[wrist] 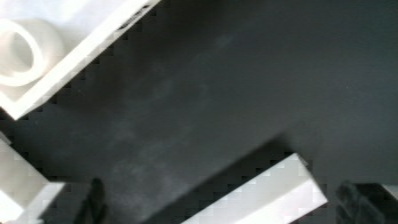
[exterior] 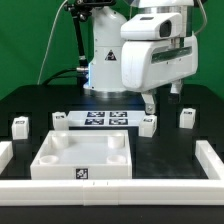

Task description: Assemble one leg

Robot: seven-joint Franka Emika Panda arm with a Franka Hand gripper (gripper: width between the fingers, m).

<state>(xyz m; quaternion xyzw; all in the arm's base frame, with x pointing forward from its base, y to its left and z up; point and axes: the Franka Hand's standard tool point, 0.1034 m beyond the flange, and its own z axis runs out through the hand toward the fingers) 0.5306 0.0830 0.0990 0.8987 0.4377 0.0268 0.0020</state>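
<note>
Several small white legs with tags stand on the black table: one at the exterior view's left (exterior: 19, 125), one by the marker board's left end (exterior: 60, 121), one at its right end (exterior: 148, 123) and one further right (exterior: 186, 118). My gripper (exterior: 148, 103) hangs high over the table at the exterior view's right, open and empty. In the wrist view the gripper (wrist: 222, 207) has its dark fingers (wrist: 75, 205) wide apart, with a white slanted piece (wrist: 294, 192) low between them; I cannot tell if it is a leg. The white tabletop (exterior: 48, 158) lies in front, and its corner with a round hole (wrist: 71, 45) shows in the wrist view.
The marker board (exterior: 105, 119) lies behind the tabletop. Low white walls run along the front (exterior: 120, 187) and the exterior view's right (exterior: 210, 155) and left (exterior: 5, 152). The robot base (exterior: 105, 65) stands at the back.
</note>
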